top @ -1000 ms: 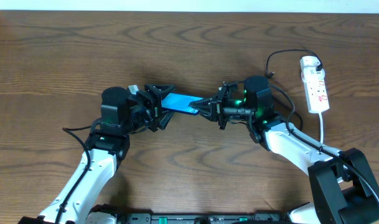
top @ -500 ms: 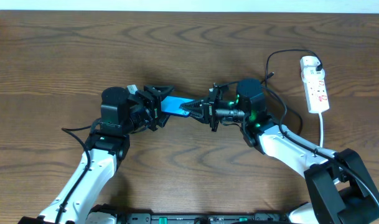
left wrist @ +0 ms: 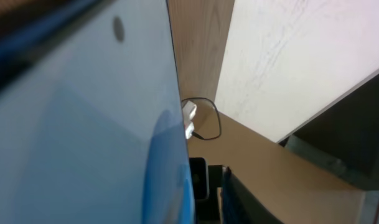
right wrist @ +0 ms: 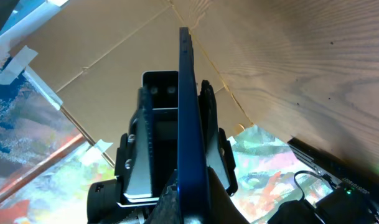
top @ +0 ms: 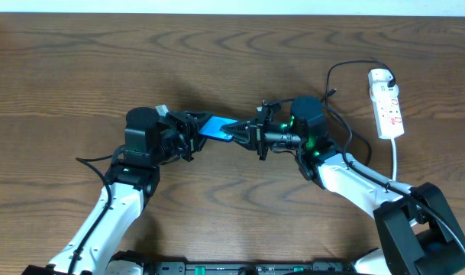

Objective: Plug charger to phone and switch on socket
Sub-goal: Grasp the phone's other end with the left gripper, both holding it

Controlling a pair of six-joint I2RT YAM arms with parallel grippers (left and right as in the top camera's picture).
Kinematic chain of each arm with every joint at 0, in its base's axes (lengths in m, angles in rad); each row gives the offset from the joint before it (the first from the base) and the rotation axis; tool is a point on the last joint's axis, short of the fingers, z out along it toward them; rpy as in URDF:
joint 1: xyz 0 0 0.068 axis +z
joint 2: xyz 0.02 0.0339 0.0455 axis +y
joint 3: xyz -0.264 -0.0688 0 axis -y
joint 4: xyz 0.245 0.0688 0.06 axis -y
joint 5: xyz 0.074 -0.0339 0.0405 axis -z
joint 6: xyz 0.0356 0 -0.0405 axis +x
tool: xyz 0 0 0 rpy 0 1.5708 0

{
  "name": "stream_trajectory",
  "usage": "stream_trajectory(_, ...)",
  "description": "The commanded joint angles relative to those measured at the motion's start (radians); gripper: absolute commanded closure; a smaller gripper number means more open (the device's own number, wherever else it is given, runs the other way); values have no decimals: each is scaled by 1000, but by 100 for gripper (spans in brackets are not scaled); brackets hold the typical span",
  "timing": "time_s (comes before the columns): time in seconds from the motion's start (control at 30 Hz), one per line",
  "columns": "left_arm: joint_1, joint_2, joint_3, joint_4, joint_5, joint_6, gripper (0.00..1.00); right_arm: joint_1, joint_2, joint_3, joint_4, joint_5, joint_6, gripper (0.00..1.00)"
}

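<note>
Overhead, the phone is seen near the middle of the table, and it seems to be lifted off the wood. The left gripper is closing on the phone's left end. In the right wrist view two fingers are on either side of its flat faces. The right gripper is set at the phone's right end, with its fingers drawn close to a point. The phone is caught between them.

The charger is seen as a thin black loop far right of the phone, next to the socket.

The step is judged to be closing the left gripper on the phone. The phone should be held steady. The left fingers should be lined up straight with the phone's faces and closed slowly, never at a slant.

The phone is thin, flat and shiny, so it could slip. The cable is soft and bendy. The socket is hard white plastic with a round end and small red marks.
</note>
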Motion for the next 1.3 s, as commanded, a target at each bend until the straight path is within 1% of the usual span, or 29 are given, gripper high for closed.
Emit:
stream_trajectory(0.0,1,3,5,12,-20,3,72,5,-5,9,-3,-9,-11,99)
stream_trajectory(0.1,1,3,5,12,-20,2,80,5,-5,9,-3,-8,-25,99)
stream_trajectory(0.23,1,3,5,12,-20,2,81,5,-5,9,-3,2,-26,99)
stream_trajectory(0.27,1,3,5,12,-20,2,85,5,-5,9,-3,2,-26,99)
stream_trajectory(0.47,1,3,5,12,-20,2,88,6,-5,9,-17,10,-53,99)
stream_trajectory(0.67,1,3,5,13,-19,-56,89,21,-5,9,-116,53,-107,99)
stream_trajectory(0.77,1,3,5,12,-18,-77,88,26,-5,9,-119,74,-123,99)
stream_trajectory(1.0,1,3,5,13,-11,-81,88,28,-5,9,-120,102,-127,99)
stream_trajectory(1.27,1,3,5,13,-13,-185,89,30,-5,9,-119,118,-131,99)
